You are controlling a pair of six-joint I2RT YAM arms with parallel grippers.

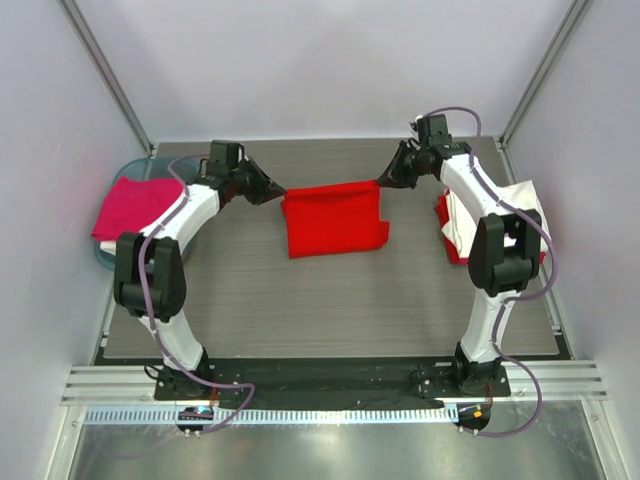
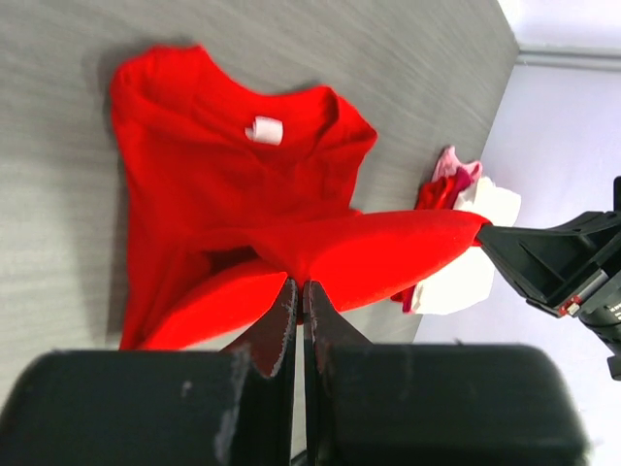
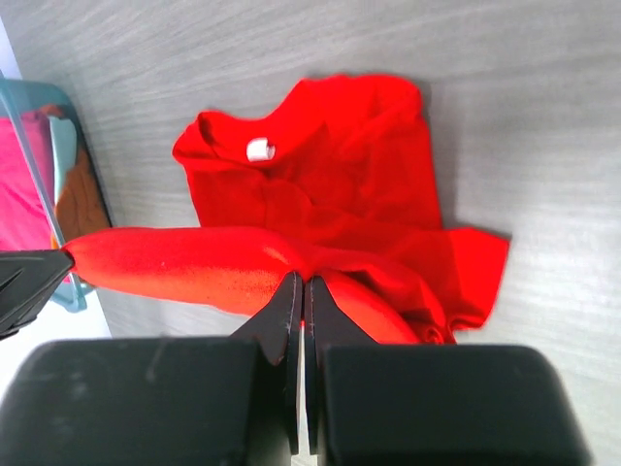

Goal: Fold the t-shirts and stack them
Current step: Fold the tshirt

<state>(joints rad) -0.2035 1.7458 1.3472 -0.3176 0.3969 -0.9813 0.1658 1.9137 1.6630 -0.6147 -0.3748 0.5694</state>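
A bright red t-shirt (image 1: 335,218) hangs in mid-table with its upper edge stretched between my two grippers and its lower part on the wood-grain tabletop. My left gripper (image 1: 279,193) is shut on the edge's left end, and my right gripper (image 1: 381,181) is shut on the right end. In the left wrist view the jaws (image 2: 299,287) pinch a red fold, and the collar with its white label (image 2: 263,129) lies below on the table. The right wrist view shows the same pinch (image 3: 301,282) on the red t-shirt (image 3: 330,184). A magenta t-shirt (image 1: 132,204) lies over the basket.
A teal basket (image 1: 108,256) stands at the table's left edge. A pile of white and red t-shirts (image 1: 452,228) lies at the right, partly under my right arm. Grey walls and metal posts close in the table's back and sides.
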